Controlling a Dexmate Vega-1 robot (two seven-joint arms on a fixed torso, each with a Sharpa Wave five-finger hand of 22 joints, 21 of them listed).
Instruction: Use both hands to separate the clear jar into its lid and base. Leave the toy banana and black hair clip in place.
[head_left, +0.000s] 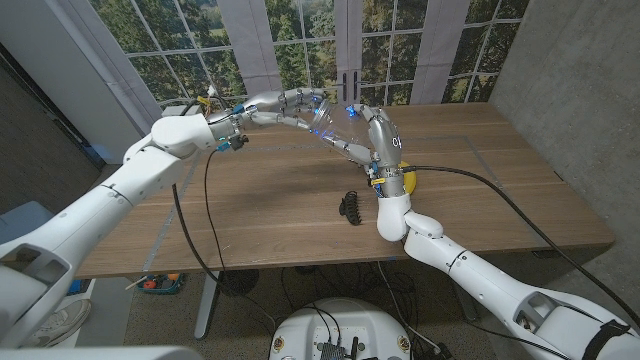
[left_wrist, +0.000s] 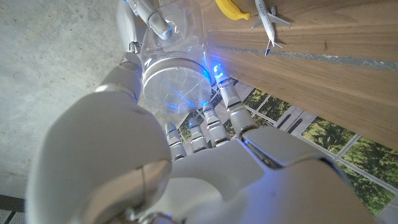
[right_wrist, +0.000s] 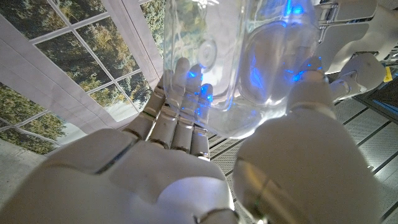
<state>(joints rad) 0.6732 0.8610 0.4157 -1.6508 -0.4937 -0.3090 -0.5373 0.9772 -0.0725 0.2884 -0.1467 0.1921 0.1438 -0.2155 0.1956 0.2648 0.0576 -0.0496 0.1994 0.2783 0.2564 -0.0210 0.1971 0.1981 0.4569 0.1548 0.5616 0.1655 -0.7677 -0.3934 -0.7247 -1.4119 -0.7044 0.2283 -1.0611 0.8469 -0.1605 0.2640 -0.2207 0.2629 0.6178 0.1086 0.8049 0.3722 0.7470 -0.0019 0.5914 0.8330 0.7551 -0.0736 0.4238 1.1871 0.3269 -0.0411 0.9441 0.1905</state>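
Holding the jar (head_left: 326, 122) up over the far middle of the table (head_left: 280, 200), both hands were closed around it, one at each end. The left hand (head_left: 290, 105) came in from the left and, in its wrist view, its fingers (left_wrist: 214, 121) wrapped a ringed, round end of the jar; whether that end was the lid or the base bottom I could not tell. The right hand (head_left: 375, 135) rose from below on the other side, and its wrist view showed the clear wall of the jar between its thumb and fingers (right_wrist: 180, 118).

The step in hand looked like the separation itself: the jar was lifted and gripped at both ends, and no gap showed between lid and base, so they were probably still joined.

The next move would call for one hand to keep its end steady while the other turned or pulled, both holding firmly enough that the smooth plastic did not slip.

The banana (head_left: 405, 180) lay on the table just behind the right forearm, and the clip (head_left: 351, 206) sat near it; both were apart from the hands.
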